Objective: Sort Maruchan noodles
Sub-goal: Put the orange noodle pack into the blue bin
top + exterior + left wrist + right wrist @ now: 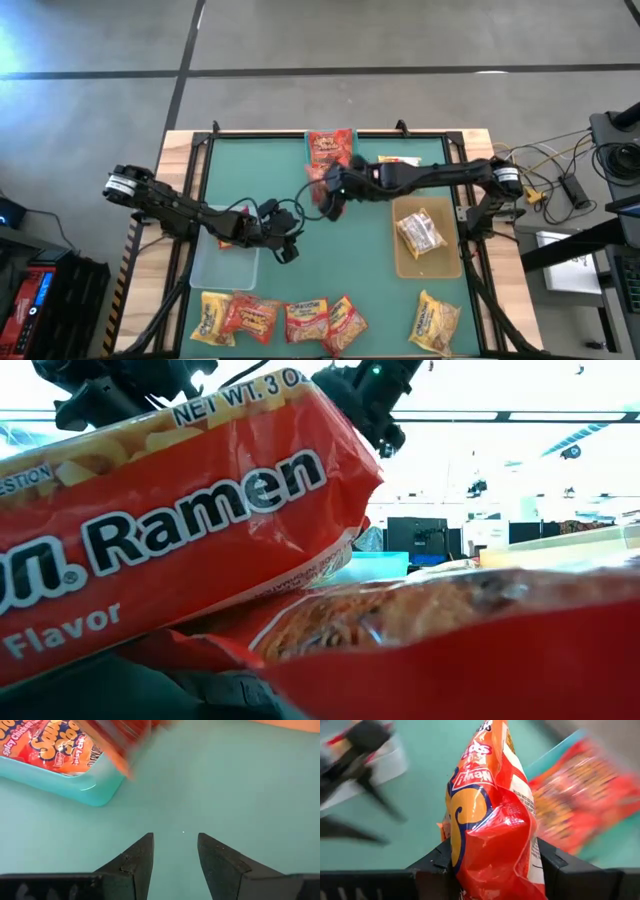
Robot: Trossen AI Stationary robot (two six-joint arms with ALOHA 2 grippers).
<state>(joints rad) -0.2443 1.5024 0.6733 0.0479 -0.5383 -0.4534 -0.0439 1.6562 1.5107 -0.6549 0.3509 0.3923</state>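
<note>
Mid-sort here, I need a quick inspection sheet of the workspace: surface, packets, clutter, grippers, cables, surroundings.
Surface: green mat on a wood-edged table.
Job's things: five noodle packets in a row along the near edge; one red packet held; more in the teal bin; one in the tan bin; clear bin on the left.
Clutter: nothing seen.
Grippers: right gripper shut on the red packet near the teal bin; left gripper open, empty, over bare mat.
Cables: loose wires off the table's right side.
Surroundings: concrete floor, equipment at both sides.
</note>
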